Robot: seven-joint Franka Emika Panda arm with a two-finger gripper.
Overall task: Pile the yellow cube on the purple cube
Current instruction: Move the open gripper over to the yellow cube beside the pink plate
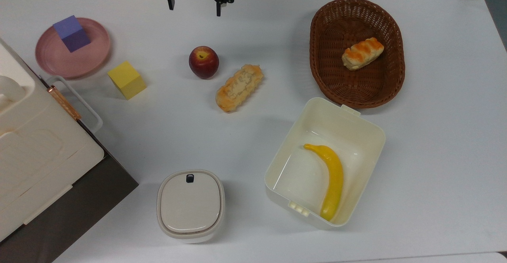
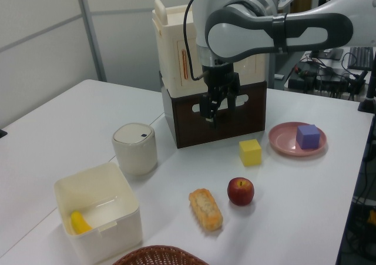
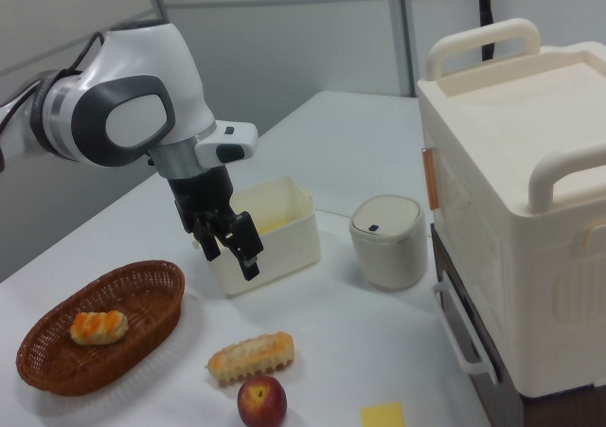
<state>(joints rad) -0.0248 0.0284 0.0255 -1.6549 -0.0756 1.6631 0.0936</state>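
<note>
**Empty pincer raised high, cubes waiting apart**

The robot's pincer [image 1: 194, 6] hangs in the air at the far edge of the white table [image 1: 253, 29], its two black fingers spread wide apart and holding nothing. In the left view it hovers above the tabletop in front of a large cream storage box [image 2: 194, 47] on a brown base.

Moving outward in the top view, a red apple [image 1: 203, 61] and a bread roll [image 1: 239, 87] lie below the pincer. To the top view's left sits the yellow cube [image 1: 126, 79], flat on the table and turned at an angle. Just beyond it, the purple cube [image 1: 71, 33] rests on a pink plate [image 1: 95, 59], near the plate's far rim.

Likely risks: the yellow cube's angled faces could slip if the fingers close without turning to match. The purple cube sits off-centre on the plate, so a nudge during placing could slide it or tip the stack. The nearby storage box crowds the approach.
</note>
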